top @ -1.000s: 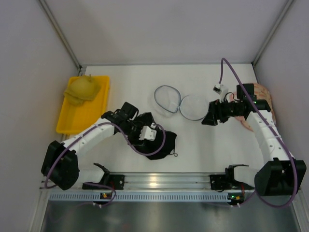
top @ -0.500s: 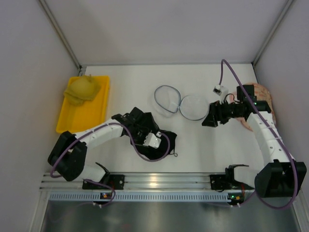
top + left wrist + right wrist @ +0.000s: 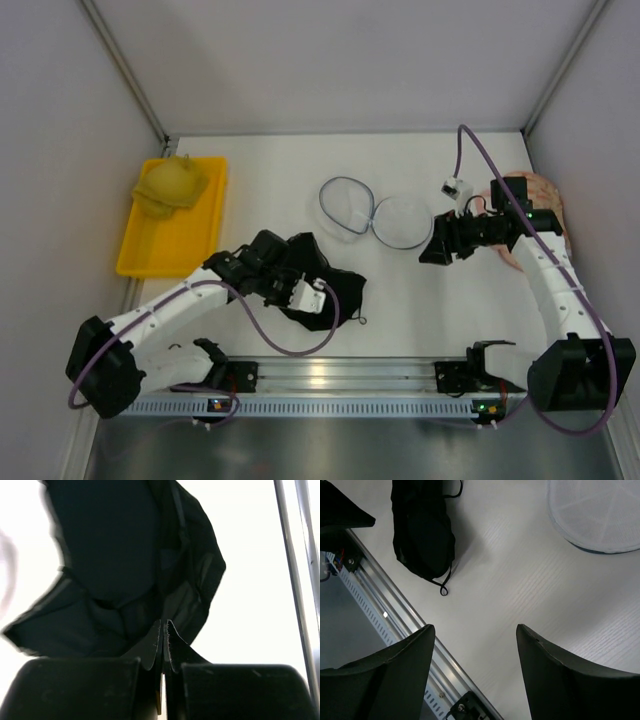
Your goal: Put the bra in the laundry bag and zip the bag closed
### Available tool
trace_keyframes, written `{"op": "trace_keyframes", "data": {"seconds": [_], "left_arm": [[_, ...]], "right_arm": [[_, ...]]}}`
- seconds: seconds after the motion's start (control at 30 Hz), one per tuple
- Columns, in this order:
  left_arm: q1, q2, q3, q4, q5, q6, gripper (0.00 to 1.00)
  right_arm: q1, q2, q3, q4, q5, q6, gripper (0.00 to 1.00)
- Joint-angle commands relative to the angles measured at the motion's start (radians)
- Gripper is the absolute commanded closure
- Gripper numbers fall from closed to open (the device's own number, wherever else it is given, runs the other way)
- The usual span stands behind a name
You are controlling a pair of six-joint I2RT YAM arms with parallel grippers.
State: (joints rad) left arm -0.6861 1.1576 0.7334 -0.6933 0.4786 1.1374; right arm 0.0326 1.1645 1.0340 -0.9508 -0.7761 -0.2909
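The black bra (image 3: pixel 340 288) lies crumpled on the white table in front of the left arm; it also shows in the left wrist view (image 3: pixel 110 555) and in the right wrist view (image 3: pixel 422 535). My left gripper (image 3: pixel 312 305) is low over it, its jaws shut (image 3: pixel 164 623) with the tips just above the black fabric. The laundry bag (image 3: pixel 400 222) lies open at mid-table as two round mesh halves side by side; one half (image 3: pixel 597 510) shows in the right wrist view. Just right of the bag, my right gripper (image 3: pixel 428 250) hovers open (image 3: pixel 474 626) above bare table.
A yellow tray (image 3: pixel 150 250) at the left holds a mustard bra (image 3: pixel 170 182). A pink patterned bra (image 3: pixel 540 190) lies under the right arm by the right wall. A metal rail (image 3: pixel 330 375) runs along the near edge. Walls close in both sides.
The left gripper has gone from open to shut above the bra, and its arm has swung and shifted over it. The right gripper has barely moved.
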Motion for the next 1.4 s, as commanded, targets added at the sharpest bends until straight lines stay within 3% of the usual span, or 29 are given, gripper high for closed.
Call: {"op": "trace_keyframes", "data": {"seconds": [0.0, 0.23, 0.27, 0.37, 0.47, 0.67, 0.8, 0.9, 1.03, 1.17, 1.37], "left_arm": [[-0.015, -0.081, 0.086, -0.032, 0.051, -0.093, 1.0], [-0.015, -0.049, 0.211, -0.049, 0.034, -0.159, 1.0], [-0.016, -0.033, 0.212, -0.061, 0.017, -0.144, 0.96], [-0.016, 0.011, 0.163, -0.068, -0.015, -0.07, 0.66], [-0.016, 0.048, 0.106, -0.063, -0.012, 0.016, 0.51], [-0.016, 0.151, 0.061, 0.052, -0.026, 0.055, 0.49], [-0.016, 0.243, 0.07, 0.074, -0.035, 0.059, 0.53], [-0.016, 0.28, 0.066, 0.074, -0.018, 0.061, 0.62], [-0.023, 0.255, 0.038, 0.072, -0.031, 0.059, 0.87], [-0.023, 0.174, 0.066, -0.024, -0.002, 0.045, 1.0], [-0.026, 0.024, 0.202, -0.127, 0.035, -0.08, 1.0]], "right_arm": [[0.003, -0.028, 0.04, -0.011, -0.015, -0.024, 0.33], [0.004, -0.016, 0.046, -0.006, -0.023, -0.024, 0.35], [0.004, -0.016, 0.047, -0.008, -0.023, -0.024, 0.34], [0.004, -0.012, 0.049, -0.011, -0.02, -0.027, 0.32], [0.004, -0.011, 0.044, -0.016, -0.014, -0.033, 0.3], [0.004, -0.011, 0.028, -0.019, 0.003, -0.042, 0.23], [0.003, -0.02, 0.026, -0.032, 0.018, -0.054, 0.21], [0.003, -0.031, 0.023, -0.045, 0.027, -0.07, 0.2], [0.001, -0.037, 0.028, -0.054, 0.034, -0.077, 0.17], [0.001, -0.035, 0.029, -0.051, 0.026, -0.076, 0.16], [0.0, -0.028, 0.02, -0.029, 0.012, -0.071, 0.16]]}}
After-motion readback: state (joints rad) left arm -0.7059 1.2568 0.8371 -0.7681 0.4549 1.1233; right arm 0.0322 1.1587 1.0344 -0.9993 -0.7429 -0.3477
